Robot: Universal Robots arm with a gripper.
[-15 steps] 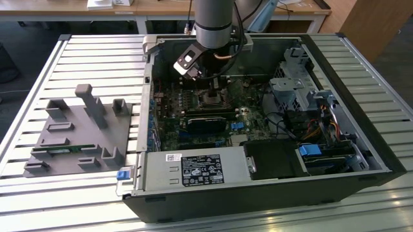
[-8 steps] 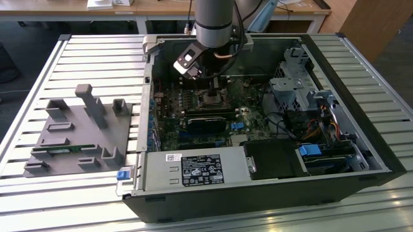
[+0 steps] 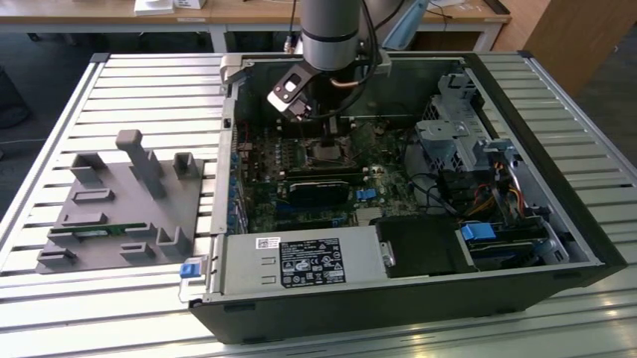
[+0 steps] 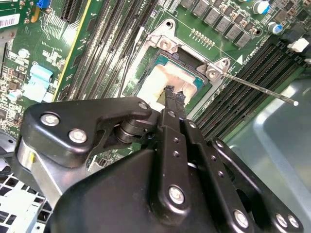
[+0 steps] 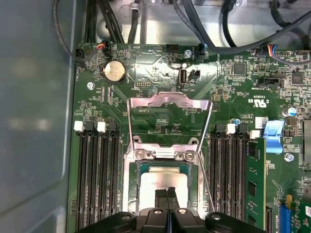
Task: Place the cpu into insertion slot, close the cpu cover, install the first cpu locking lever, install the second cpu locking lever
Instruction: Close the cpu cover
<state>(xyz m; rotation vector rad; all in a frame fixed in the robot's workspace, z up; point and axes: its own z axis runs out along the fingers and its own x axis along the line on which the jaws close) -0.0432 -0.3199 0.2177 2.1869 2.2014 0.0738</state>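
End effector sits closed over one cpu in one insertion slot.

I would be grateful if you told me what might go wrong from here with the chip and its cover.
1. The shut gripper hangs right above the cpu. If the chip is not fully seated, pressing down might tilt or scratch it.
2. The cpu cover stands open and a thin locking lever juts out loose beside the socket. The fingers or the cover could catch on it.
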